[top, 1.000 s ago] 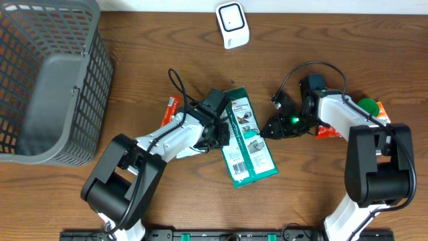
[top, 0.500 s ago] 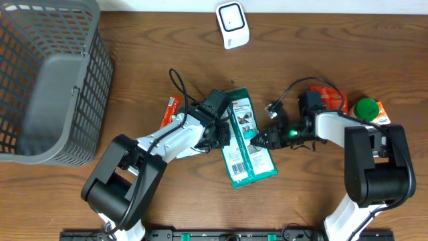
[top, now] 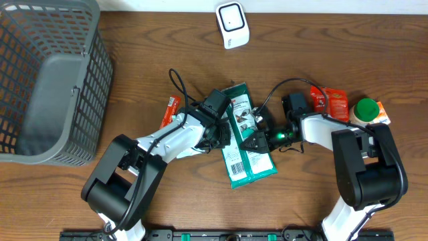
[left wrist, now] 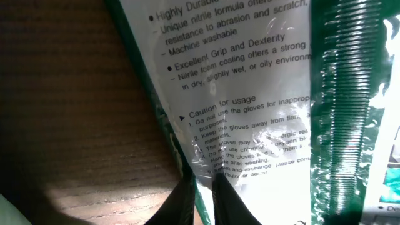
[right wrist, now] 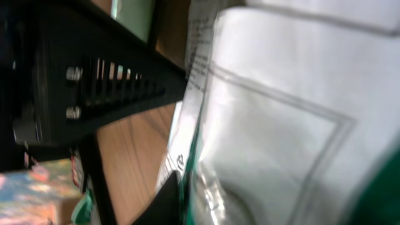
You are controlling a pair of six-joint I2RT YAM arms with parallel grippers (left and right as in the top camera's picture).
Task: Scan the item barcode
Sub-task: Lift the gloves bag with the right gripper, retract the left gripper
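Two grippers are sharing one packet here, and I am judging the scan as not yet begun. The packet (top: pixel 246 137) is lying flat on the table (top: pixel 147 40), well apart from the scanner (top: pixel 232 25) and on my base's side of it, with its printed face turned up. Nothing is pointing that face toward the scanner, so the lifting, the carrying toward the scanner and the presenting of the barcode are all waiting to be done. I am not making out the barcode itself from overhead; the print is too small.

My left gripper (top: pixel 226 136) is sitting at the packet's left edge. In the left wrist view its fingertips (left wrist: pixel 181 197) are standing almost together, pinching that thin green edge between them, so I am counting this as a narrow grip on the packet.

My right gripper (top: pixel 256 140) is sitting at the packet's right edge, the same way off from the scanner as the left one. In the right wrist view one finger (right wrist: pixel 106 87) is touching the packet's edge and a second dark tip is showing below it, with the jaws looking narrow. Whether they are actually clamping the packet or only lying against it, I cannot tell; the view is too close and blurred.
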